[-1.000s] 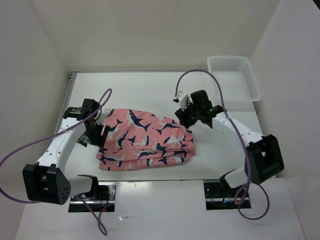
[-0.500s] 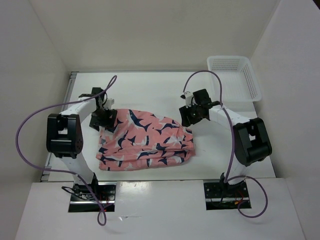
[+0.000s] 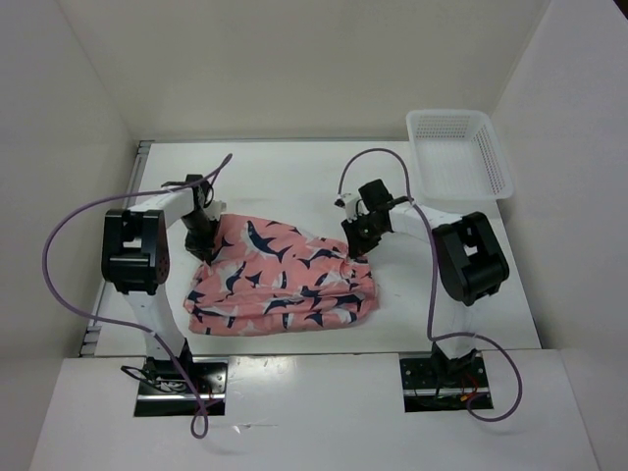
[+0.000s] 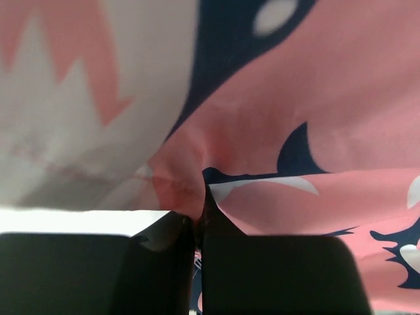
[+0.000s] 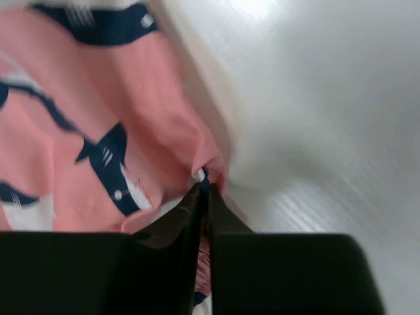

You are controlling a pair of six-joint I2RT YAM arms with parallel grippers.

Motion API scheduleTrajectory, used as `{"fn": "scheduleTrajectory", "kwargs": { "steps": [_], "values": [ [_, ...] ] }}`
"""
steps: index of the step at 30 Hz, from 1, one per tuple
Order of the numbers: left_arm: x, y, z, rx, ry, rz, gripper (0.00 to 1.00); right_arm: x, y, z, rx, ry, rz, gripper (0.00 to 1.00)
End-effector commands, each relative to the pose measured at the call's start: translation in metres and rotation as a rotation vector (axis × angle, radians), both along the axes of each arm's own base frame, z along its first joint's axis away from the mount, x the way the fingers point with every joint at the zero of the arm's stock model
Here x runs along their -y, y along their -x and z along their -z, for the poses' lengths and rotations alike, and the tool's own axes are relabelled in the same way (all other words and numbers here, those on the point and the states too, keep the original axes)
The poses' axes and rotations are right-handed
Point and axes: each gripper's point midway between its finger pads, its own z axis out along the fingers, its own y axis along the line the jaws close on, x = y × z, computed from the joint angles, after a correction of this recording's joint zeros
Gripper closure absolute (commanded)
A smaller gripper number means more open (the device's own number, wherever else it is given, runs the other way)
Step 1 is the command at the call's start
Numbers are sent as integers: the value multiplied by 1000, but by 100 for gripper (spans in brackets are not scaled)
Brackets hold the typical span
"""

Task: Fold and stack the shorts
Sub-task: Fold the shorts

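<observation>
Overhead, the shorts (image 3: 285, 280) lie bunched and creased at mid-table (image 3: 285, 172), between the two arms and just beyond their bases. A purple cable (image 3: 59, 245) loops out on the left and a second one (image 3: 432, 294) hangs beside the right arm; neither crosses the cloth.

The left gripper (image 3: 203, 237) is down at the far-left corner of the shorts and the right gripper (image 3: 355, 245) at the far-right corner. From above, each wrist housing covers its own fingertips, so the jaws cannot be read there.

The wrist cameras settle it. The left gripper (image 4: 199, 213) has its jaws pressed together on a puckered fold of pink fabric. The right gripper (image 5: 205, 197) is likewise clamped on a pinch of the hem, with bare table beside it.

Only the overhead view shows the white mesh basket (image 3: 459, 157), at the far right corner, well apart from the shorts.
</observation>
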Motion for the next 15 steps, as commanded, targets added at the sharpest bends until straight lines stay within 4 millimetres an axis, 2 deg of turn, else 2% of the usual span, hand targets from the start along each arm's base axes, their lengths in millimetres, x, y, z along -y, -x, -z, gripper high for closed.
{"fn": "scheduleTrajectory", "kwargs": {
  "steps": [1, 2, 3, 4, 5, 6, 7, 8, 9, 10, 12, 13, 14, 15],
  "values": [
    [6, -21, 21, 11, 27, 8, 94, -11, -44, -8, 79, -6, 76, 94],
    [6, -32, 19, 37, 27, 8, 94, -13, -55, -10, 97, -6, 109, 100],
    [4, -42, 20, 55, 17, 8, 94, -4, -70, -4, 106, 20, 161, 100],
    [2, -52, 17, 75, 8, 7, 94, -7, -95, -19, 157, -1, 191, 100],
    [2, -80, 5, 151, 8, 8, 94, 0, -113, -22, 177, -6, 239, 100],
    [2, -92, 6, 164, 7, 8, 94, 5, -126, -13, 192, 40, 267, 100],
    [1, -107, 1, 201, -2, 7, 94, 6, -157, -36, 265, 27, 297, 100],
    [1, -120, -3, 229, -2, 7, 94, 6, -172, -43, 304, 30, 313, 100],
    [1, -145, -13, 282, -2, 7, 94, 6, -185, -49, 333, 35, 326, 100],
    [1, -155, -18, 307, -2, 7, 94, 8, -210, -61, 385, 36, 356, 100],
    [-1, -169, -19, 325, -12, 5, 88, 5, -225, -73, 428, 36, 332, 97],
    [-3, -184, -36, 378, -21, 3, 68, 1, -233, -86, 455, 21, 322, 64],
    [-3, -186, -36, 374, -21, 3, 52, -2, -235, -91, 466, 9, 308, 47],
    [-3, -188, -38, 384, -21, 3, 39, -3, -237, -95, 474, 5, 308, 41]
  ]
}}
